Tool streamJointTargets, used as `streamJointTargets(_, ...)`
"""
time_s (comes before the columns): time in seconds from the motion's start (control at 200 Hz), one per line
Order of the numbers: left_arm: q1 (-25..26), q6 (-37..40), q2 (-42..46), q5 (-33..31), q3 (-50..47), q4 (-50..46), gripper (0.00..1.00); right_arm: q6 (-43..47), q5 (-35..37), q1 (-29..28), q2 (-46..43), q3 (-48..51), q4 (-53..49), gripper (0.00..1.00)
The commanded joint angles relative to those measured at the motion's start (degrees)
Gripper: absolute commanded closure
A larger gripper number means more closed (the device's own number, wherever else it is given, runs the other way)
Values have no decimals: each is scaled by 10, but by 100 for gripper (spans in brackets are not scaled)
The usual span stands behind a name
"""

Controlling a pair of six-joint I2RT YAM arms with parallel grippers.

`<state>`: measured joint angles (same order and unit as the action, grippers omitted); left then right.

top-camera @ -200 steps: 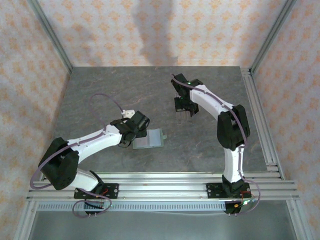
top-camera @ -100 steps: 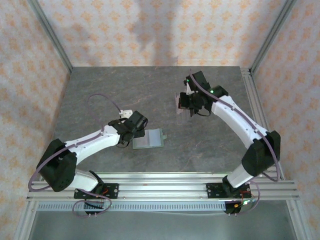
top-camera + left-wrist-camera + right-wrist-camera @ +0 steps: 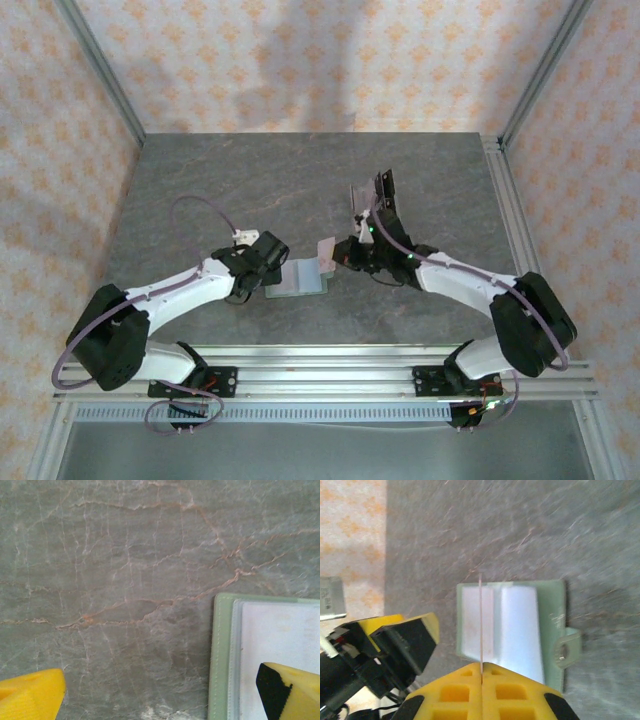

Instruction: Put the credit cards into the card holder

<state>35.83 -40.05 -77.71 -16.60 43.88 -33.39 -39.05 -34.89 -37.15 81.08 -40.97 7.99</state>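
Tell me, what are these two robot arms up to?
The right gripper pinches a thin credit card edge-on and holds it above the open green card holder, which lies flat on the grey table. The left gripper is open at the holder's edge, with one finger over its pale inside, probably to steady it. From what shows, the card is not yet in a pocket.

Left gripper (image 3: pixel 268 268) low and spread wide — right gripper (image 3: pixel 481 669) stretched toward it, clamping a credit card (image 3: pixel 481 625).
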Motion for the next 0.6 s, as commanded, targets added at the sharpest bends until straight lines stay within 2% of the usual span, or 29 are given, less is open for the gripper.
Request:
streamJointTargets(0.0, -7, 14, 4, 7, -13, 8, 0, -48, 25, -24, 10, 35, 165, 100)
streamJointTargets(0.175, -7, 20, -1, 20, -22, 20, 0, -63, 34, -52, 55, 77, 273, 100)
streamJointTargets(0.32, -7, 24, -10, 22, -24, 30, 0, -57, 26, -58, 86, 93, 321, 100)
streamJointTargets(0.596, -7, 22, -43, 31, -26, 61, 0, -36, 17, -59, 99, 103, 327, 100)
